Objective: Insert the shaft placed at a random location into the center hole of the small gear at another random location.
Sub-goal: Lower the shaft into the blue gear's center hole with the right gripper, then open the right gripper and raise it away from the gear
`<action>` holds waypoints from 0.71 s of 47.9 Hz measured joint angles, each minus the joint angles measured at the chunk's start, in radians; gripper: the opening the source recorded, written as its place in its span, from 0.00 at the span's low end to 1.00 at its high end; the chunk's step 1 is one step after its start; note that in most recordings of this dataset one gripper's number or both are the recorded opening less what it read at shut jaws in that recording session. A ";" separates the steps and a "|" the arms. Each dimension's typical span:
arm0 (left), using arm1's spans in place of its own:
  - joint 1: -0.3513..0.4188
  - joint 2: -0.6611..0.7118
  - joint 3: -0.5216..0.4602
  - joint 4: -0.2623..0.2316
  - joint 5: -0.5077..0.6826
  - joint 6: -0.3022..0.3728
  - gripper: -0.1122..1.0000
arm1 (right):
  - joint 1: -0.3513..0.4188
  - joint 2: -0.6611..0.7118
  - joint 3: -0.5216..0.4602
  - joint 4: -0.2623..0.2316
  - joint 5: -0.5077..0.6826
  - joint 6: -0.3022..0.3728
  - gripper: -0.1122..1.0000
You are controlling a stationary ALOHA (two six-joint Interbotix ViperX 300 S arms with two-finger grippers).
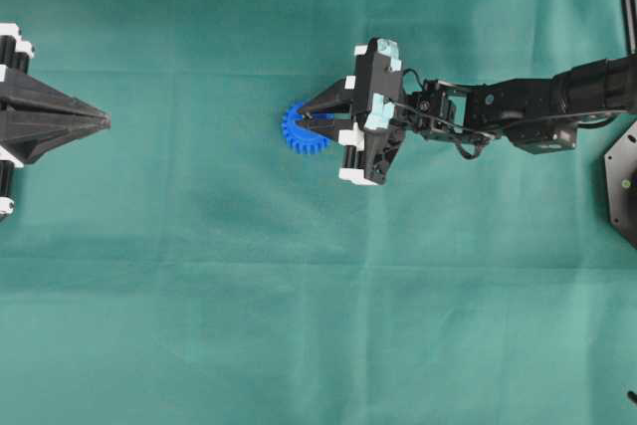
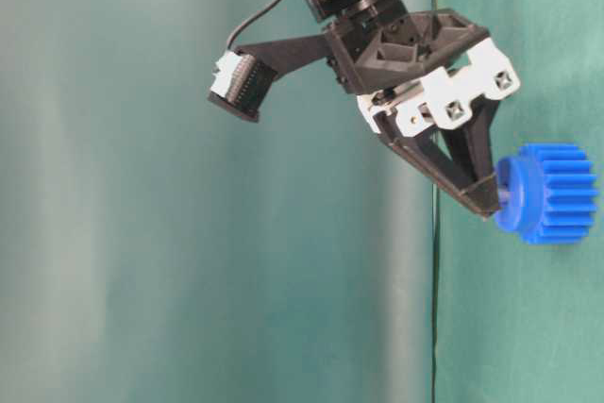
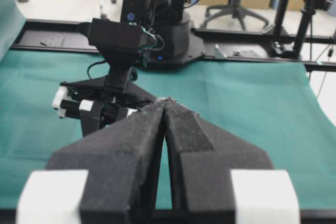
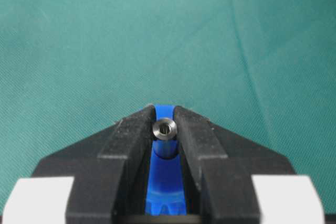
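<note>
The blue small gear (image 1: 299,129) lies flat on the green cloth near the middle. My right gripper (image 1: 311,117) is over it, shut on the silver shaft (image 4: 164,128). I see the shaft end-on between the fingertips (image 4: 137,129), standing upright, with its lower end at the gear's hub (image 4: 164,177). The center hole is hidden by the shaft and fingers. In the table-level view the gripper tips (image 2: 486,197) touch the hub face of the gear (image 2: 552,193). My left gripper (image 1: 105,122) is shut and empty at the far left (image 3: 166,102).
Green cloth (image 1: 299,325) covers the whole table. The right arm (image 3: 113,98) shows beyond my left fingertips. A black base plate (image 1: 622,181) sits at the right edge. Black rails and office chairs stand beyond the far table edge.
</note>
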 measured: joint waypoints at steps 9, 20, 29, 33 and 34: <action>0.000 0.000 0.000 0.002 0.002 0.000 0.10 | -0.003 0.014 0.000 0.000 -0.008 0.002 0.25; 0.000 0.002 0.002 0.000 0.000 0.000 0.10 | -0.002 0.017 0.000 -0.002 -0.009 0.003 0.25; 0.000 0.000 0.002 0.002 0.000 0.000 0.10 | -0.003 0.014 -0.002 0.000 -0.008 0.003 0.25; 0.000 0.000 0.002 0.000 0.000 0.000 0.10 | -0.003 0.014 0.000 -0.002 -0.008 0.002 0.25; 0.000 0.000 0.002 0.000 0.000 0.000 0.10 | -0.003 0.014 -0.002 0.000 -0.009 0.002 0.25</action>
